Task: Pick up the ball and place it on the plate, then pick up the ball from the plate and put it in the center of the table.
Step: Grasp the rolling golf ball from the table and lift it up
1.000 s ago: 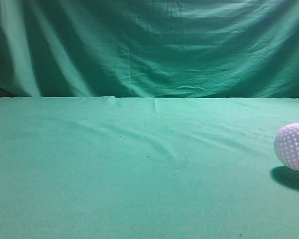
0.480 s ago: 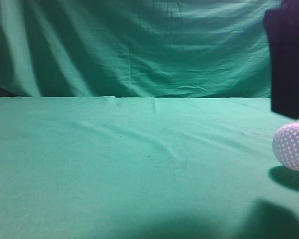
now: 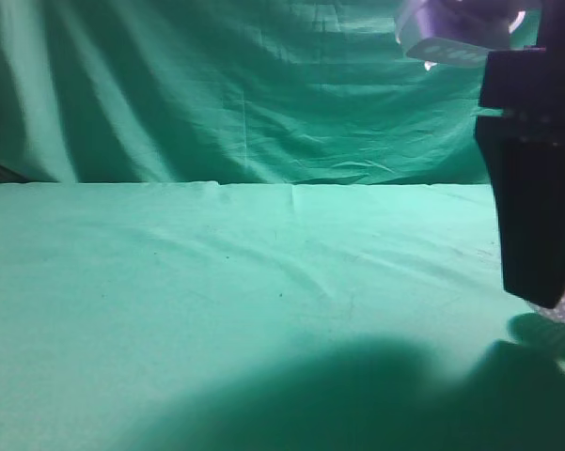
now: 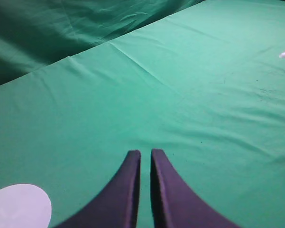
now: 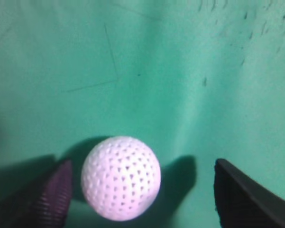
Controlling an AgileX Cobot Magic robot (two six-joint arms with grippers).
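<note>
Over on the left, the left black gripper [image 4: 145, 164] hangs above the green cloth-covered table [image 3: 216, 282], fingers pressed together, a flat white round plate [image 4: 19, 206] beside it. On the right, the right black gripper [image 5: 142, 190] has dropped further down than half a second ago, now hiding most of the small white dimpled ball [image 5: 121, 176], fingers spread wide around it, not touching.

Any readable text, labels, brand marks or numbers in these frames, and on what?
None can be read.
The ball carries only dimples, with no logo or number on the side in view.
The table cloth shows only creases and dark specks.
The right end effector and left end effector are plain black.
</note>
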